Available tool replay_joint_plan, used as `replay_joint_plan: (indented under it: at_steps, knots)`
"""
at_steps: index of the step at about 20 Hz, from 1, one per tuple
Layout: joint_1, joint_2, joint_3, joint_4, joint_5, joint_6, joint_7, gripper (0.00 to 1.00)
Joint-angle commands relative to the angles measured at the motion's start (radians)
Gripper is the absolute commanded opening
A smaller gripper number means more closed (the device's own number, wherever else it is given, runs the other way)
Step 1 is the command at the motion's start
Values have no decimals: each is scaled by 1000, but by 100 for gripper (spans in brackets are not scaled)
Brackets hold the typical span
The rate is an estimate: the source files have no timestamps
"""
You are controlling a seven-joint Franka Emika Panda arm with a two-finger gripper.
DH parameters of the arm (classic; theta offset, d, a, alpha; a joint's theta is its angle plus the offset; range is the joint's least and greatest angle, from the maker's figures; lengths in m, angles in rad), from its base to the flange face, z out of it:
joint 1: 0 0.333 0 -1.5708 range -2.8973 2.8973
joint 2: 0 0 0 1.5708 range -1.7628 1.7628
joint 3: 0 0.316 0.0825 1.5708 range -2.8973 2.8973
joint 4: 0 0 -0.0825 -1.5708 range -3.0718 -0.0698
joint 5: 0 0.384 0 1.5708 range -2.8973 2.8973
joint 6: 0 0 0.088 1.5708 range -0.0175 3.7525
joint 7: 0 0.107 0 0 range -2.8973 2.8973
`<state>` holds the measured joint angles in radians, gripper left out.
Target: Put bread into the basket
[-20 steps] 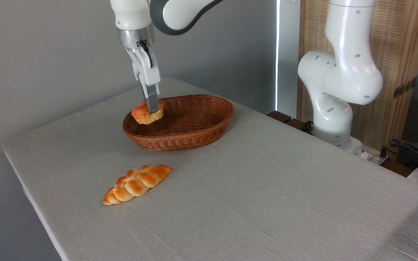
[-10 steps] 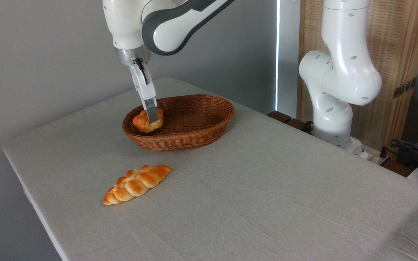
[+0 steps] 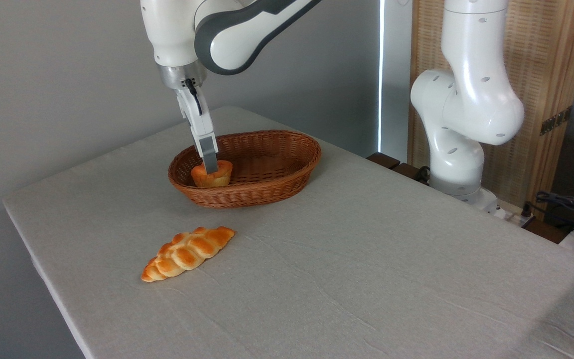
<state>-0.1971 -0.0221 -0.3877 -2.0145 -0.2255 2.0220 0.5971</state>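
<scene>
**Bun down in the basket, release not yet confirmed**

The bun (image 3: 212, 175) sat inside the basket (image 3: 277, 185), at its left end, low enough that the near rim hid its bottom edge. It looked to be resting on the woven floor rather than hanging above it, though the contact itself was hidden behind the rim. It stood upright, its pale side facing the camera.

The gripper (image 3: 210, 167) hung straight down over the bun, with the visible grey finger (image 3: 209, 154) lying across the front of it and its tip at the bun's upper face. Only that one finger showed clearly; the other was behind it, so I could not tell whether the fingers were pinching the bun or had parted from it.

By my reading, the carrying part of the job was done: the bun was where the task wanted it. What remained was small, namely letting go, if that had not happened, and lifting the arm clear without dragging the bun back out.

The plaited loaf (image 3: 187, 252) lay on the table (image 3: 366, 279) in front of the basket, well apart from it and untouched
</scene>
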Motion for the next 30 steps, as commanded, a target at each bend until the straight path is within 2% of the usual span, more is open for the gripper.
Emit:
replay_joint_plan:
  at_steps: [1, 2, 5, 7, 11, 13, 14, 16, 21, 22, 24, 30]
  knots:
    - [-1, -38, 61, 46, -6, -66, -2, 100]
    - [-1, -42, 84, 65, -6, -84, -2, 100]
    - [-1, -30, 220, 231, 3, -253, 3, 100]
    - [-1, -25, 309, 284, 47, -282, 4, 100]
    - [2, -22, 357, 312, 194, -293, 1, 100]
    - [14, -22, 359, 313, 241, -302, 3, 100]
    - [19, -24, 359, 315, 247, -302, 3, 100]
    - [39, -27, 377, 327, 242, -307, 6, 100]
    - [42, -21, 429, 376, 230, -387, 38, 100]
    - [42, -21, 434, 378, 223, -396, 44, 100]
    - [42, -18, 438, 388, 175, -407, 55, 100]
    - [42, -15, 443, 390, 155, -439, 59, 100]
